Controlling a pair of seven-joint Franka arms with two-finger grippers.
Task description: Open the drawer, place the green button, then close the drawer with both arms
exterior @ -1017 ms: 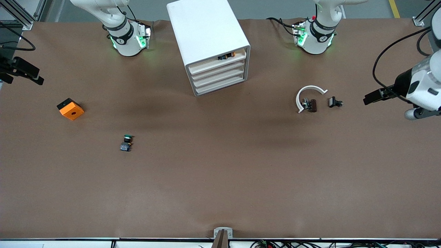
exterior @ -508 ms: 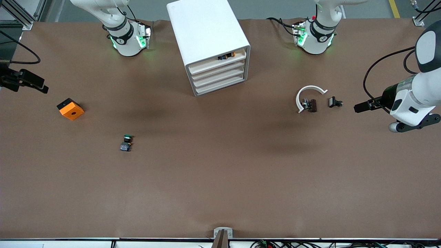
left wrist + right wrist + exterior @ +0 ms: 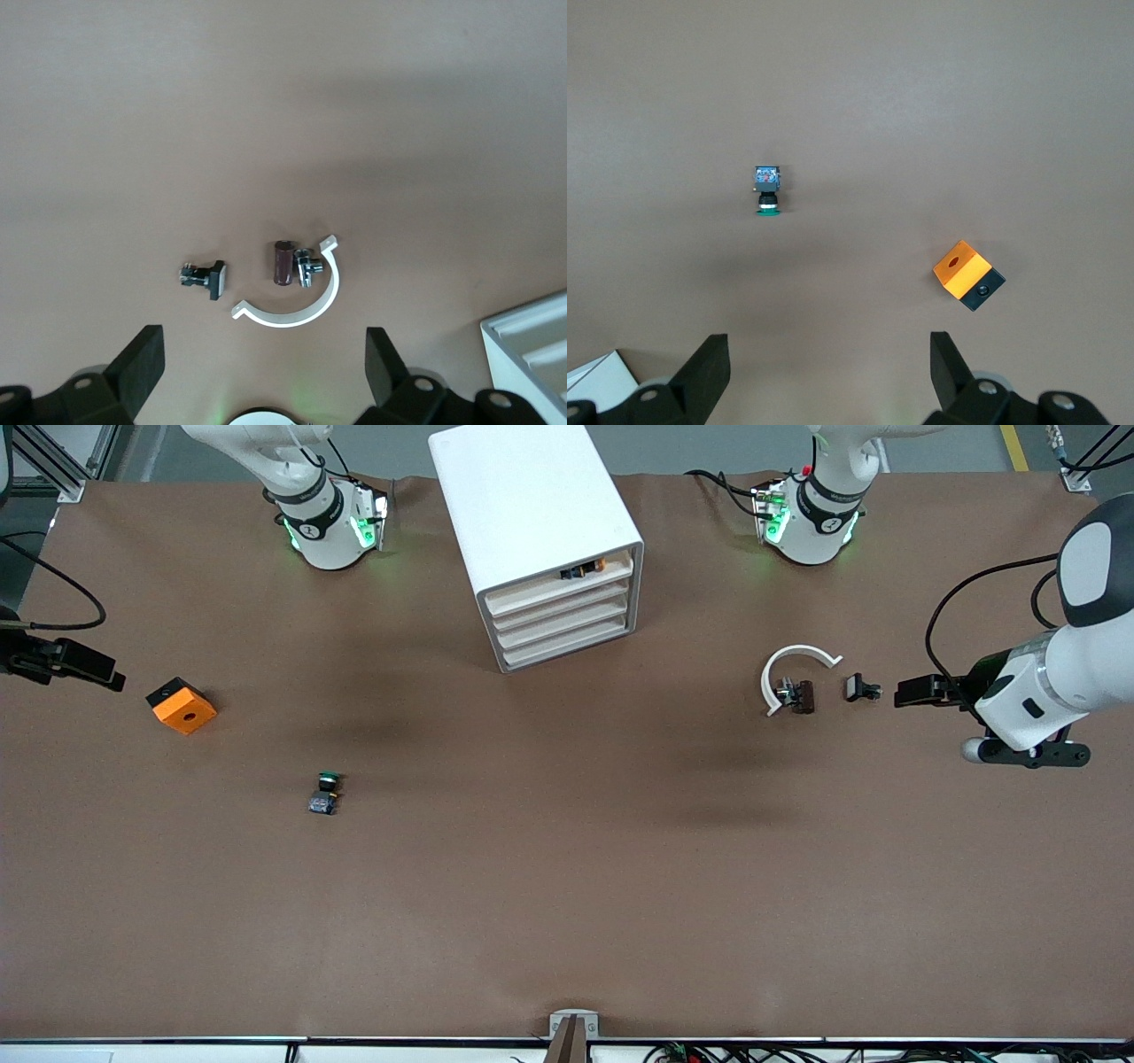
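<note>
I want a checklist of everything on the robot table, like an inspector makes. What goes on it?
Surface: brown table, flat, a few shadows.
Drawer: lowest tray of the white cabinet, shut.
Button: green cap, dark body, lying on the table toward the right arm's end, nearer the front camera than the cabinet; untouched.
Clutter: orange cube; white arc with small dark parts; black clip beside it; small black-and-orange item in the top tray.
Left tool: open, empty, up over the table by the black clip.
Right tool: open, empty, up near the orange cube.
Cables: black ones on both arms.
Surroundings: metal frame corners.
</note>
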